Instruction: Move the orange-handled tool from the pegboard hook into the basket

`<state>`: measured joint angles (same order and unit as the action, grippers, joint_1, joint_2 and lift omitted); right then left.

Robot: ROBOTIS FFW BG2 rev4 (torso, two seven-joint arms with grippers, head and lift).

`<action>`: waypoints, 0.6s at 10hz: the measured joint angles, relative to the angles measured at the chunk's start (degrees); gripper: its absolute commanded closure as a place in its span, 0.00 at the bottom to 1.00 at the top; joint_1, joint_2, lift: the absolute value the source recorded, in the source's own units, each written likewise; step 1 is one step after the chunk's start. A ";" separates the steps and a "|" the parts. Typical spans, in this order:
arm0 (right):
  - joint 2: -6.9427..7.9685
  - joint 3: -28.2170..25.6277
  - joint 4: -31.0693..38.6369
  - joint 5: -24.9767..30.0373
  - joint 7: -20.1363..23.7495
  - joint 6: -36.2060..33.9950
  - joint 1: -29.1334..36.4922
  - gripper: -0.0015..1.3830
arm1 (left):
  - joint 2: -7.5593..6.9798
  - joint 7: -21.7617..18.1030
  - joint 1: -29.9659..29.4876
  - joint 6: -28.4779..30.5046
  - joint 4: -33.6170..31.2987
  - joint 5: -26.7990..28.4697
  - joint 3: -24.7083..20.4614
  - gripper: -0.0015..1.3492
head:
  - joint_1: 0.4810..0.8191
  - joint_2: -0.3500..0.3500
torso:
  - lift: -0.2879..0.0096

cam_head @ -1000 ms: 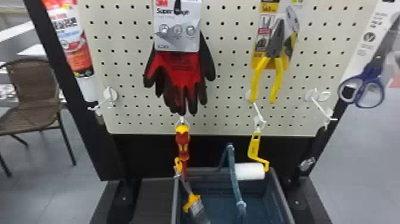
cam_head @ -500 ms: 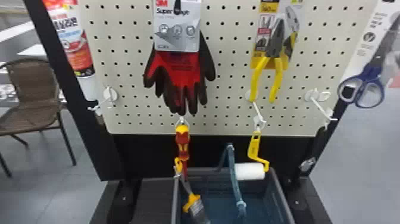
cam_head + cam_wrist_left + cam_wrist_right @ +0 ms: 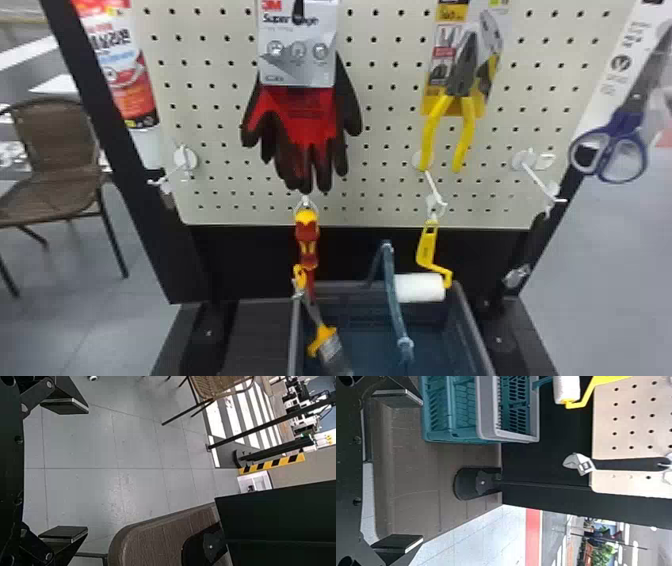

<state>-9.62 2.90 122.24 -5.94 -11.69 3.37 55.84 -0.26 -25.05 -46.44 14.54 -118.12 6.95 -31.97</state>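
In the head view a red-and-yellow handled tool (image 3: 307, 240) hangs upright from a pegboard hook (image 3: 306, 201) below the gloves. Close by it, a brush with an orange-yellow top (image 3: 300, 275) hangs tilted, its bristle end over the left side of the basket (image 3: 474, 332). The right wrist view has the basket (image 3: 484, 411), teal with a grey rim. My left gripper (image 3: 65, 470) is open above the floor, nothing between its fingers. My right gripper (image 3: 397, 471) also stands open and holds nothing, with the basket farther off beyond it.
A white roller (image 3: 419, 288) on a yellow handle hangs over the basket's back right, beside the basket's blue handle (image 3: 392, 300). Gloves (image 3: 305, 130), pliers (image 3: 450, 125) and scissors (image 3: 612, 150) hang higher. An adjustable wrench (image 3: 579, 464) hangs at the board's right side.
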 measured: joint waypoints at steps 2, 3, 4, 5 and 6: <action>-3.42 1.02 1.38 -1.83 -4.23 1.46 -1.40 0.07 | 0.00 -0.91 3.14 -1.70 4.15 -3.68 -1.51 0.17 | 0.20 0.50 | 0.63; -5.64 2.08 1.67 -3.35 -6.54 2.66 -2.18 0.07 | 0.00 -2.26 6.35 -3.09 7.15 -4.42 -3.35 0.17 | 0.20 0.50 | 0.63; -9.20 4.45 2.15 -5.63 -10.61 3.96 -3.67 0.07 | 0.00 -2.59 8.94 -4.32 9.97 -5.61 -3.91 0.17 | 0.20 0.50 | 0.63; -13.75 8.14 2.42 -8.47 -16.20 5.97 -5.52 0.07 | 0.00 -2.72 10.46 -5.10 11.49 -6.11 -3.29 0.17 | 0.20 0.50 | 0.63; -20.15 14.47 2.19 -12.56 -23.83 9.37 -8.70 0.07 | 0.00 -2.87 11.49 -5.84 12.54 -6.29 -2.19 0.17 | 0.20 0.50 | 0.63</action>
<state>-29.78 17.38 124.42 -18.50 -35.51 12.74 47.15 -0.26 -27.92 -34.95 8.70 -105.58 0.66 -34.16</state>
